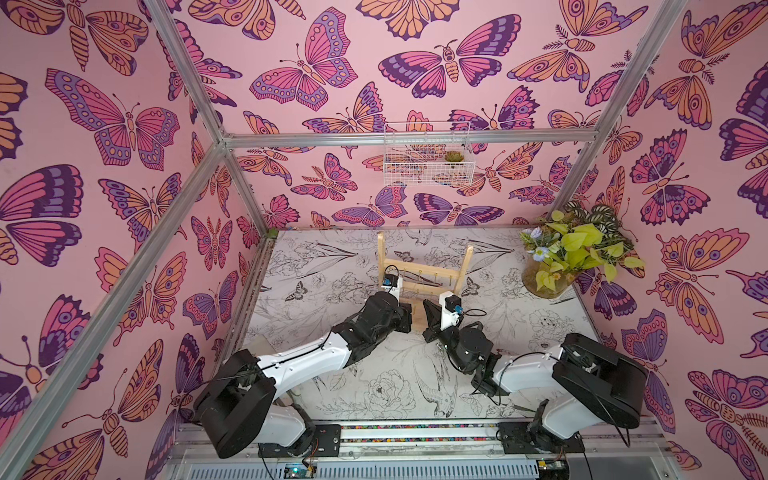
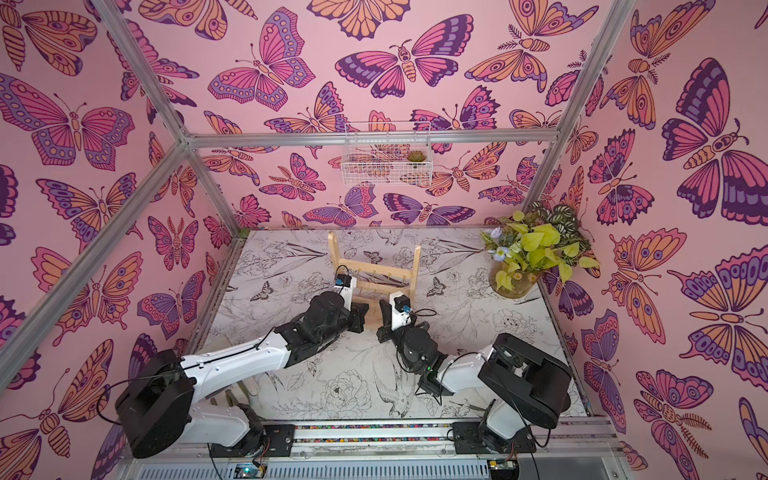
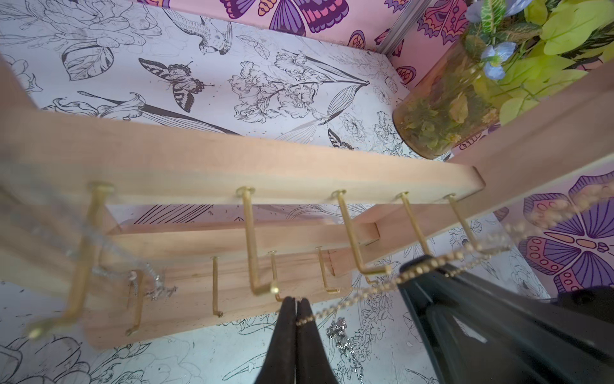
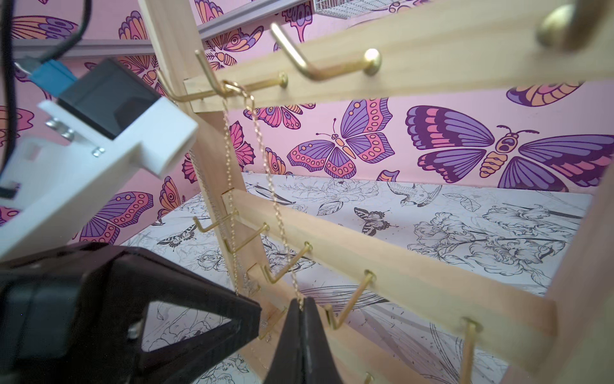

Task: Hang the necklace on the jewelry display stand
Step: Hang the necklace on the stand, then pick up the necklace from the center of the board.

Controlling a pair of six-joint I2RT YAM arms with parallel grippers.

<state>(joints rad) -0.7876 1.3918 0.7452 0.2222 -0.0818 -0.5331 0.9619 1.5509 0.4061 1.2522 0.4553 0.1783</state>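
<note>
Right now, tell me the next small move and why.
Probably open the right gripper. The necklace already loops over a top hook on the stand, and one strand runs down into that gripper's shut jaws; the left gripper pinches the chain too. Released, it should hang free.

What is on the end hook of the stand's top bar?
Nothing; the necklace loops over the hook beside it; one strand runs down into the shut right gripper. The other strand's lower end is covered.
</note>
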